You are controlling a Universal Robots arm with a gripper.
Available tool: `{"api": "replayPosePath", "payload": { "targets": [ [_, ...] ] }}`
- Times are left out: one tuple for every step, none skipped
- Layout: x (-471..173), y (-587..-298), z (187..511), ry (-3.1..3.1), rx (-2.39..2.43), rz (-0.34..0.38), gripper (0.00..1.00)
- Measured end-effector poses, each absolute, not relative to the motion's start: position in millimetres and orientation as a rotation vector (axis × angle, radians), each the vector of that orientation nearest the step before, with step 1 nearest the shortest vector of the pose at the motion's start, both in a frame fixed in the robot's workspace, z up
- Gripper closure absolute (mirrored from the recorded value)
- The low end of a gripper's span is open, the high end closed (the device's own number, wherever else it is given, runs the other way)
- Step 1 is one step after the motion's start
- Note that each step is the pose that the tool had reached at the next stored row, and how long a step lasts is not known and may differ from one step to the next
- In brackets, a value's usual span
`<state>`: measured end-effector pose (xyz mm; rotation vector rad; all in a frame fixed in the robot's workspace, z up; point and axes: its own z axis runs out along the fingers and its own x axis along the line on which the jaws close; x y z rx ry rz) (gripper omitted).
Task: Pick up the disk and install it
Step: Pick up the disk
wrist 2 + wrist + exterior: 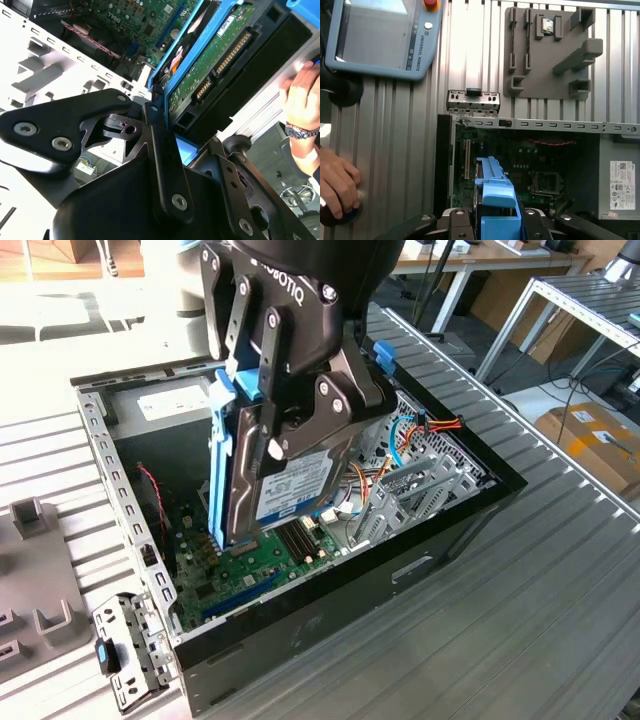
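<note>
Above the open computer case, the gripper has its fingers clenched on the disk, which stands on edge (label toward the exterior camera), blue rails along its sides, lower end near the green motherboard.

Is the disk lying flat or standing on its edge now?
On edge, a little tilted: the gripper holds the disk with its label facing sideways, its lower end over the open case.

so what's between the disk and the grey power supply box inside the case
In the first wrist view, a stretch of green motherboard with a square metal socket lies between the disk and the power supply box.
</note>
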<state>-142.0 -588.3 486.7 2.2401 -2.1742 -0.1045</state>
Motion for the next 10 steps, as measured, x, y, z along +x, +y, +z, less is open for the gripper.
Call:
{"api": "replayPosePath", "payload": {
  "targets": [
    [-141.5,-588.7,486.8,-2.174,2.24,-0.105,0.63],
    [-140.9,-589.1,486.7,-2.174,2.24,-0.105,0.63],
    [-140.4,-589.6,486.8,-2.174,2.24,-0.104,0.63],
    [-139.7,-590.1,486.7,-2.174,2.24,-0.105,0.63],
    [-139.1,-590.5,486.7,-2.174,2.24,-0.105,0.63],
    [-138.2,-591.1,486.7,-2.174,2.24,-0.104,0.63],
    [-137.4,-591.7,486.7,-2.174,2.24,-0.105,0.63],
    [-136.8,-592.1,486.7,-2.174,2.24,-0.104,0.63],
    [-136.0,-592.7,486.7,-2.174,2.24,-0.105,0.63],
    [-135.3,-593.2,486.7,-2.174,2.24,-0.105,0.63]
  ]
}}
